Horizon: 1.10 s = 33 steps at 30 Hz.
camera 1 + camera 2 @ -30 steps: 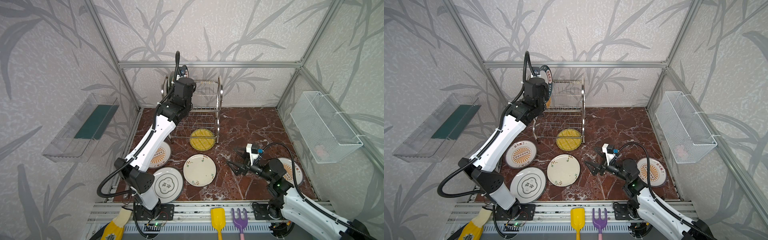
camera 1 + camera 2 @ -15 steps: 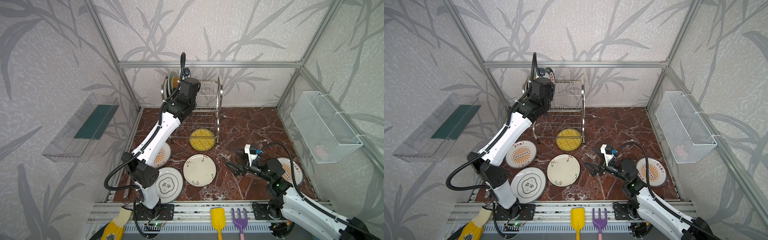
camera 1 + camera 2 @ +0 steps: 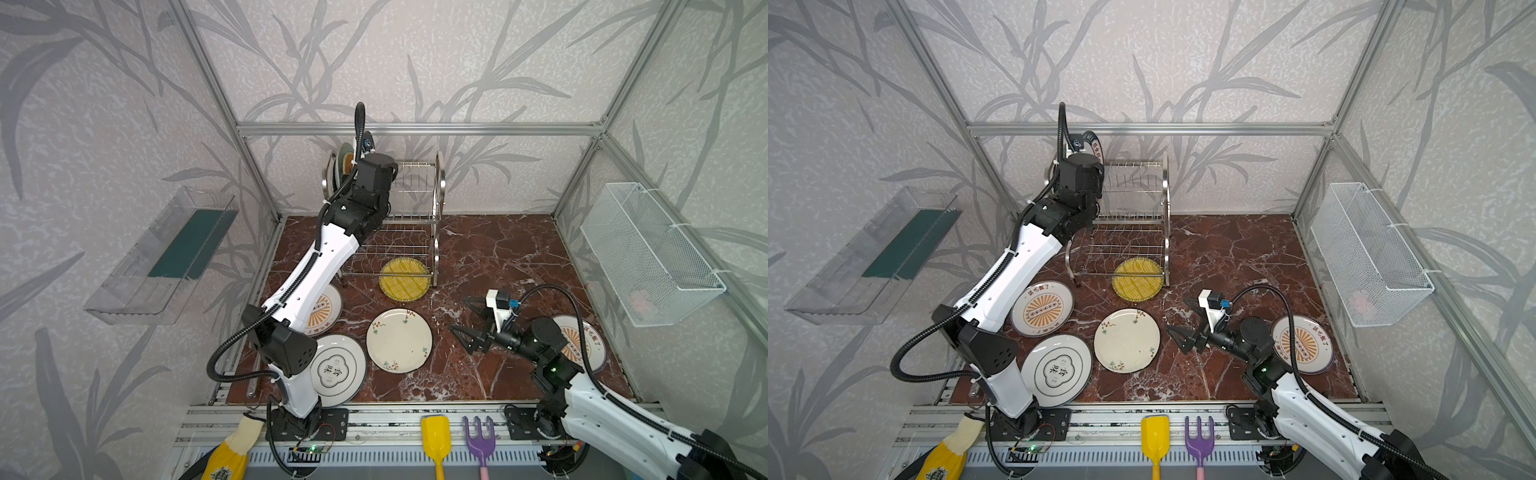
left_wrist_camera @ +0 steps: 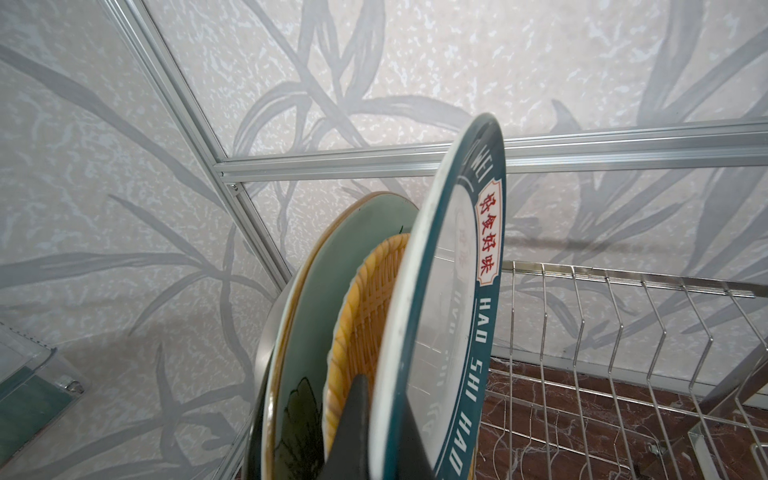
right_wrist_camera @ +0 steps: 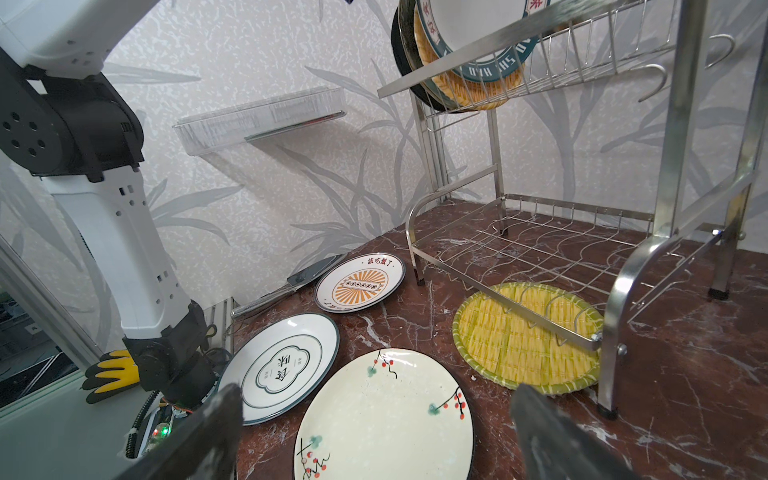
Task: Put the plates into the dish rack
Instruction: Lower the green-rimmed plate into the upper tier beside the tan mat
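**Top views.** Dish rack (image 3: 439,195) stands a little left of centre on the marble floor (image 3: 498,249). The left arm (image 3: 320,266) reaches to the left end of its upper tier. The teal-rimmed plate (image 3: 1095,143) shows on edge above the wrist, its face turned right. Right gripper (image 3: 460,314) hovers over bare floor just right of the cream floral plate (image 3: 399,340), jaws spread wide and holding nothing.
Five plates lie flat on the floor:
- yellow striped plate (image 3: 405,278), partly under the rack's near edge
- the cream floral plate
- Chinese-character plate (image 3: 337,370)
- left sunburst plate (image 3: 324,309)
- right sunburst plate (image 3: 582,343)

**Left wrist.** Left gripper (image 4: 386,440) is clamped on the lower rim of the teal-rimmed plate. One dark finger (image 4: 353,424) presses its back and the other its front face. The plate stands nearly vertical, disc plane running near-to-far. Just left of it, on edge, are the orange woven-look plate (image 4: 365,299) and then the pale teal plate (image 4: 332,266).

**Right wrist.** Both open fingers (image 5: 208,432) flank the cream floral plate from above, apart from it. Four plates stand on edge at the upper tier's left end, the black plate (image 5: 395,41) leftmost. The teal-rimmed plate's lower rim dips below the tier's front rail. That makes nine plates in all.
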{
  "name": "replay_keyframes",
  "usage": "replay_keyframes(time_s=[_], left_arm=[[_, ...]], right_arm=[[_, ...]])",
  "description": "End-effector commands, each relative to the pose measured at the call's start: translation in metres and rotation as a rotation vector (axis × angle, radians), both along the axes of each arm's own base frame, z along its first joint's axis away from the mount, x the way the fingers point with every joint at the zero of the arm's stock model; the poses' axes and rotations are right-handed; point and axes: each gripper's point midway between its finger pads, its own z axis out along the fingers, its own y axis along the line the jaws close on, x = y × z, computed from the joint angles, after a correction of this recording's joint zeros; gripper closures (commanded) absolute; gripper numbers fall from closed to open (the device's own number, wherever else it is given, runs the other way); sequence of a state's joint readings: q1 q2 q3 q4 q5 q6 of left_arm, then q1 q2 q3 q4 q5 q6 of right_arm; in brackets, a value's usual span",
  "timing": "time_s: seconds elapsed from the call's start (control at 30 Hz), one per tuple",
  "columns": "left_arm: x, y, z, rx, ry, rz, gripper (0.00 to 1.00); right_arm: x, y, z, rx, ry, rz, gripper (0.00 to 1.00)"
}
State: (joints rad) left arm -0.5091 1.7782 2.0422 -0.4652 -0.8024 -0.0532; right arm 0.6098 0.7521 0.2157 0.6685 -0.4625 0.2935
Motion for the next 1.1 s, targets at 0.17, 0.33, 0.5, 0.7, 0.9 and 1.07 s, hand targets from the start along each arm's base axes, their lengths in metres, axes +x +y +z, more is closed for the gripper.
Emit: replay_keyframes(time_s=[0.17,0.33,0.5,0.7,0.9,1.07], left_arm=[[-0.004,0.002,0.014,-0.053,-0.042,-0.006,1.00],[-0.001,-0.003,0.006,-0.052,-0.016,-0.021,1.00],[0.001,-0.007,0.000,-0.058,0.001,-0.034,1.00],[-0.005,-0.017,-0.005,-0.078,0.021,-0.068,1.00],[-0.009,-0.024,-0.009,-0.075,0.027,-0.071,1.00],[-0.007,-0.030,-0.012,-0.065,0.037,-0.075,0.97]], right_arm=[[0.000,0.002,0.014,0.012,-0.044,-0.001,0.01],[0.000,0.002,0.013,0.009,-0.042,-0.002,0.01],[0.000,0.003,0.013,0.008,-0.042,0.002,0.01],[0.000,0.004,0.012,0.003,-0.037,0.005,0.01],[0.001,0.005,0.012,0.002,-0.036,0.002,0.01],[0.001,0.005,0.011,-0.002,-0.034,0.001,0.01]])
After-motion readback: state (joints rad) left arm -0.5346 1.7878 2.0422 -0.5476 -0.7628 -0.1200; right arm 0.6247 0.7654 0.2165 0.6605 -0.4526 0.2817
